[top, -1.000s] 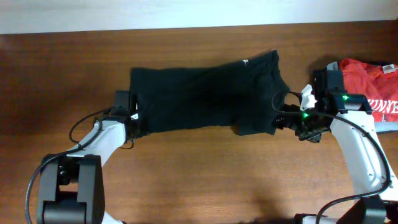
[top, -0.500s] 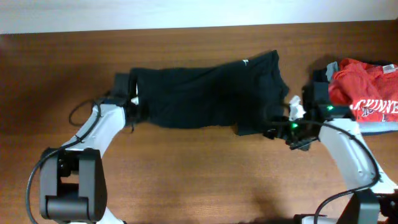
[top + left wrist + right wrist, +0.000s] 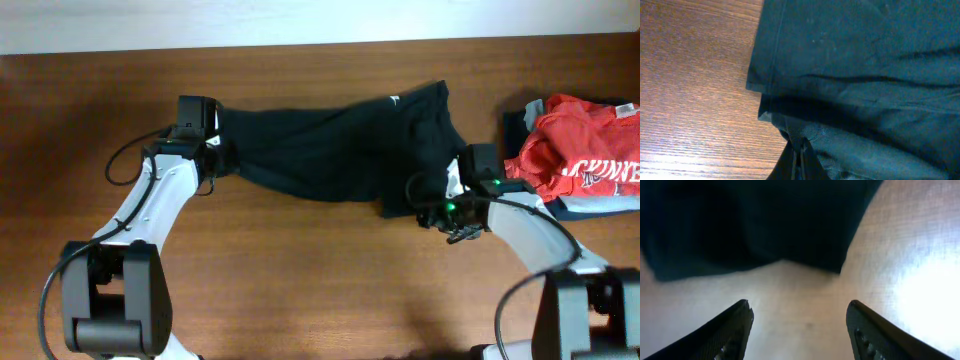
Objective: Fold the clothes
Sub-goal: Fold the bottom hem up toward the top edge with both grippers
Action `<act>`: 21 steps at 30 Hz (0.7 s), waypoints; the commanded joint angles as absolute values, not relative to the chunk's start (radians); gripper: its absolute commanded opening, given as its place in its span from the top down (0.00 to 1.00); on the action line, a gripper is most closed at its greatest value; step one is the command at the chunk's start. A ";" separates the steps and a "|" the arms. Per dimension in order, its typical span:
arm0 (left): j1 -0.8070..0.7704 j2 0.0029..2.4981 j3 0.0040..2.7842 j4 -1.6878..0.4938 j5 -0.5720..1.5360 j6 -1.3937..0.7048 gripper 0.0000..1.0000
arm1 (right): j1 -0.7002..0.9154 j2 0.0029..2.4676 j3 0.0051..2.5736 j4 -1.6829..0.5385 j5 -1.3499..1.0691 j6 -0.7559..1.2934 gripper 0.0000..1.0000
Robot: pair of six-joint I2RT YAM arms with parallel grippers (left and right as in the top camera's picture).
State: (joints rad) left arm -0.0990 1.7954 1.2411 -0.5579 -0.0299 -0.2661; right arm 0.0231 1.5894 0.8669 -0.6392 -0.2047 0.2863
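**Left side.** The left gripper (image 3: 218, 155) sits at the left end of the black T-shirt (image 3: 340, 150). In the left wrist view its fingers (image 3: 799, 161) are pressed together. The dark fabric is bunched and pinched between them, so the claw is clamped on the garment's left edge. A folded hem corner lies flat on the wooden table (image 3: 330, 290) just above the pinch point.

**Centre.** The black T-shirt lies across the middle of the table as a long, wrinkled band. It runs from the left gripper toward the right arm and is wider at its right end. A small white mark (image 3: 394, 99) shows near its upper right edge. The lower right corner of the shirt rests flat on the table.

**Right side.** The right gripper (image 3: 432, 212) is just beside that lower right corner. In the right wrist view the gripper (image 3: 799, 307) has its two fingers well apart. Only bare table lies between them, and the shirt edge lies ahead of the tips. It holds nothing.

**Far right.** A red shirt (image 3: 585, 150) with white lettering lies crumpled on a stack of folded garments (image 3: 518, 125) at the table's right edge. It is apart from the black T-shirt.
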 commanded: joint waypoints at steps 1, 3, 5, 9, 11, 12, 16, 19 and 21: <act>-0.102 1.800 1.253 -0.560 -0.023 -0.275 0.99 | 0.026 1.650 0.860 -0.595 -0.171 0.309 0.36; -0.102 1.800 1.253 -0.562 -0.023 -0.275 0.99 | 0.026 1.678 0.860 -0.569 -0.171 0.316 0.37; -0.102 1.800 1.253 -0.562 -0.023 -0.275 0.99 | 0.026 1.701 0.860 -0.545 -0.163 0.322 0.38; -0.102 1.800 1.253 -0.562 -0.023 -0.275 0.99 | 0.026 1.717 0.860 -0.492 -0.154 0.331 0.42; -0.102 1.800 1.253 -0.562 -0.023 -0.275 0.99 | 0.026 1.717 0.860 -0.477 -0.151 0.331 0.45; -0.102 1.800 1.253 -0.562 -0.023 -0.275 0.99 | 0.026 1.717 0.860 -0.474 -0.146 0.331 0.47; -0.102 1.800 1.253 -0.563 -0.023 -0.275 0.99 | 0.026 1.715 0.863 -0.475 -0.146 0.347 0.85; -0.102 1.800 1.253 -0.567 -0.023 -0.275 0.99 | 0.025 1.702 0.879 -0.514 -0.147 0.383 0.96; -0.102 1.800 1.253 -0.573 -0.023 -0.275 0.99 | 0.025 1.675 0.915 -0.572 -0.147 0.384 0.96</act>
